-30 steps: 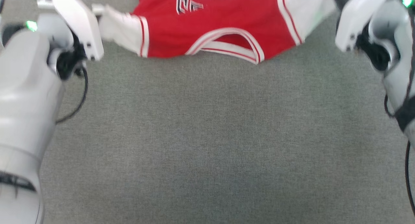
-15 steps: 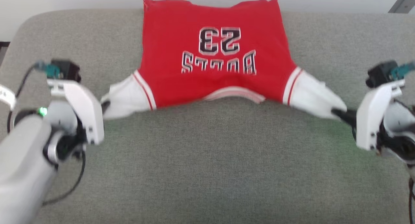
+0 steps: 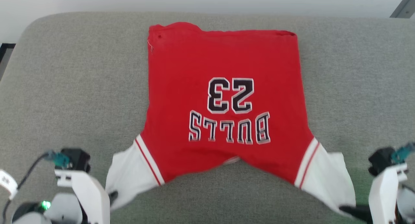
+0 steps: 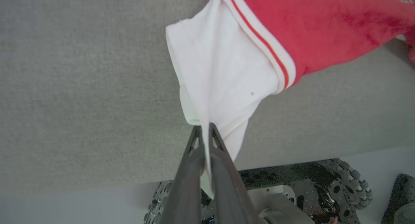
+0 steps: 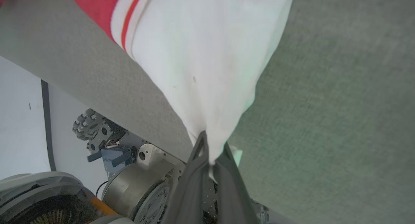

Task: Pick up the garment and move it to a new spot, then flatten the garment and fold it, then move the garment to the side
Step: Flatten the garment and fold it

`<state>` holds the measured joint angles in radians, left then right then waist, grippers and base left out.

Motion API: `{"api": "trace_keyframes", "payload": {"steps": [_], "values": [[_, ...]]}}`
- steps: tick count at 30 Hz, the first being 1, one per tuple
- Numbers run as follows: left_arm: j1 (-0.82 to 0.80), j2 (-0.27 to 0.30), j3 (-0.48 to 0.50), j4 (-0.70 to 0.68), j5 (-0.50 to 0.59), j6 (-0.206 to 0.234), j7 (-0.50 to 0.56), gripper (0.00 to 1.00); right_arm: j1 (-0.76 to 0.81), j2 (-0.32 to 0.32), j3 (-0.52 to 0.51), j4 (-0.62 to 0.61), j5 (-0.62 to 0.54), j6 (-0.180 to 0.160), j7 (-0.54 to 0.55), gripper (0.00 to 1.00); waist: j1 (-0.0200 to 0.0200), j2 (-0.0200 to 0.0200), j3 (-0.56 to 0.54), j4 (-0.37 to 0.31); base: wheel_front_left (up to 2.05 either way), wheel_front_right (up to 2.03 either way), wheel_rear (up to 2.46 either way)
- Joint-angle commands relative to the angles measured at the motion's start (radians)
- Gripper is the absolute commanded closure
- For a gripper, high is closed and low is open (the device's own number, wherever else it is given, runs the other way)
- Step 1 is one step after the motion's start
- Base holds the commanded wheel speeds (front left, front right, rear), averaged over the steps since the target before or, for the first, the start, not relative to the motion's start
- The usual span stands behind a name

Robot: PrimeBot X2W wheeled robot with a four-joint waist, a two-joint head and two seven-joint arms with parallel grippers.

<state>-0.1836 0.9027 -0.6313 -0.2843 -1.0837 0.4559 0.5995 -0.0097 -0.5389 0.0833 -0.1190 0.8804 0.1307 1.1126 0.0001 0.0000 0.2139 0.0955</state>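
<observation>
Two grippers are pinching the red jersey (image 3: 223,65), one on each white sleeve. The left gripper (image 4: 205,130) is clamping the tip of the left-hand sleeve (image 4: 220,71), jaws pressed together on the cloth. The right gripper (image 5: 211,147) is clamping the right-hand sleeve (image 5: 207,55) the same way. The jersey is lying spread on the grey padded surface (image 3: 65,88), hem toward its far edge, sleeves reaching toward its near edge, lettering facing up.
</observation>
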Motion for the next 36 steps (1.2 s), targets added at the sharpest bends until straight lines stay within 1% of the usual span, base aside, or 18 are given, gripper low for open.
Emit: {"api": "trace_keyframes", "payload": {"steps": [1, 4, 6, 8, 9, 10, 11, 12, 13, 16, 19, 22, 23, 26, 29, 30, 31, 36], "values": [[0.032, 0.011, -0.002, -0.024, -0.013, 0.016, 0.003, 1.0, 0.046, 0.025, -0.03, -0.033, -0.021, 0.0, 0.033, 1.0, -0.0001, 0.0, 0.007, 0.004, 0.0, 0.0, 0.0], [0.073, 0.008, -0.007, -0.048, -0.021, 0.035, -0.007, 1.0, 0.117, 0.086, -0.091, -0.091, -0.067, 0.0, 0.069, 1.0, -0.0001, 0.0, 0.024, 0.011, 0.0, 0.0, 0.0], [0.083, -0.007, -0.01, -0.047, -0.026, 0.031, -0.015, 1.0, 0.141, 0.126, -0.113, -0.105, -0.109, 0.0, 0.068, 1.0, -0.0001, 0.0, 0.035, 0.015, 0.0, 0.0, 0.0], [0.081, -0.021, -0.015, -0.034, -0.026, 0.021, -0.025, 1.0, 0.141, 0.156, -0.124, -0.098, -0.157, 0.0, 0.042, 1.0, -0.0001, 0.0, 0.046, 0.018, 0.0, 0.0, 0.0], [0.073, -0.03, -0.016, -0.027, -0.022, 0.016, -0.032, 1.0, 0.136, 0.169, -0.124, -0.088, -0.178, 0.0, 0.028, 0.86, -0.0001, 0.0, 0.051, 0.019, 0.0, 0.0, 0.0], [0.066, -0.045, -0.016, -0.022, -0.024, 0.006, -0.04, 1.0, 0.125, 0.181, -0.123, -0.08, -0.198, 0.0, 0.01, 0.44, -0.0001, 0.0, 0.057, 0.019, 0.0, 0.0, 0.0], [0.06, -0.057, -0.016, -0.015, -0.025, -0.001, -0.048, 1.0, 0.115, 0.186, -0.118, -0.074, -0.219, 0.0, -0.008, 0.11, -0.0001, 0.0, 0.061, 0.02, 0.0, 0.0, 0.0], [0.06, -0.057, -0.016, -0.015, -0.025, -0.001, -0.048, 1.0, 0.115, 0.186, -0.118, -0.074, -0.219, 0.0, -0.008, 0.11, -0.0001, 0.0, 0.061, 0.02, 0.0, 0.0, 0.0], [0.053, -0.063, -0.017, -0.005, -0.02, -0.009, -0.054, 1.0, 0.109, 0.19, -0.112, -0.068, -0.233, 0.0, -0.02, 0.0, -0.0001, 0.0, 0.065, 0.021, 0.0, 0.0, 0.0], [0.039, -0.084, -0.018, 0.012, -0.011, -0.029, -0.075, 1.0, 0.077, 0.196, -0.113, -0.085, -0.255, 0.0, -0.043, 0.0, -0.0001, 0.0, 0.074, 0.022, 0.0, 0.0, 0.0], [0.026, -0.102, -0.015, 0.022, -0.007, -0.046, -0.094, 1.0, 0.047, 0.187, -0.132, -0.159, -0.265, 0.0, -0.051, 0.0, -0.0001, 0.0, 0.085, 0.025, 0.0, 0.0, 0.0], [0.017, -0.108, -0.015, 0.027, 0.001, -0.056, -0.104, 1.0, -0.014, 0.201, -0.174, -0.237, -0.29, 0.0, -0.074, 0.0, -0.0001, 0.0, 0.098, 0.032, 0.0, 0.0, 0.0], [0.013, -0.113, -0.016, 0.027, 0.002, -0.059, -0.107, 1.0, -0.04, 0.215, -0.19, -0.255, -0.3, 0.0, -0.086, 0.0, -0.0001, 0.0, 0.104, 0.036, 0.0, 0.0, 0.0], [-0.006, -0.127, -0.017, 0.029, 0.009, -0.071, -0.115, 1.0, -0.144, 0.244, -0.213, -0.268, -0.361, 0.0, -0.132, 0.0, -0.0001, 0.0, 0.122, 0.052, 0.0, 0.0, 0.0], [-0.027, -0.14, -0.025, 0.034, 0.013, -0.087, -0.115, 1.0, -0.268, 0.251, -0.199, -0.217, -0.42, 0.0, -0.188, 0.0, -0.0001, 0.0, 0.144, 0.074, 0.0, 0.0, 0.0], [-0.035, -0.145, -0.028, 0.036, 0.012, -0.091, -0.115, 1.0, -0.311, 0.263, -0.201, -0.182, -0.433, 0.0, -0.207, 0.0, -0.0001, 0.0, 0.15, 0.083, 0.0, 0.0, 0.0], [-0.042, -0.149, -0.032, 0.038, 0.016, -0.097, -0.114, 1.0, -0.355, 0.261, -0.196, -0.15, -0.449, 0.0, -0.225, 0.0, -0.0001, 0.0, 0.156, 0.093, 0.0, 0.0, 0.0], [-0.085, -0.179, -0.047, 0.053, 0.031, -0.126, -0.116, 1.0, -0.564, 0.234, -0.164, 0.089, -0.497, 0.0, -0.275, 0.0, -0.0001, 0.0, 0.189, 0.147, 0.0, 0.0, 0.0]]}}
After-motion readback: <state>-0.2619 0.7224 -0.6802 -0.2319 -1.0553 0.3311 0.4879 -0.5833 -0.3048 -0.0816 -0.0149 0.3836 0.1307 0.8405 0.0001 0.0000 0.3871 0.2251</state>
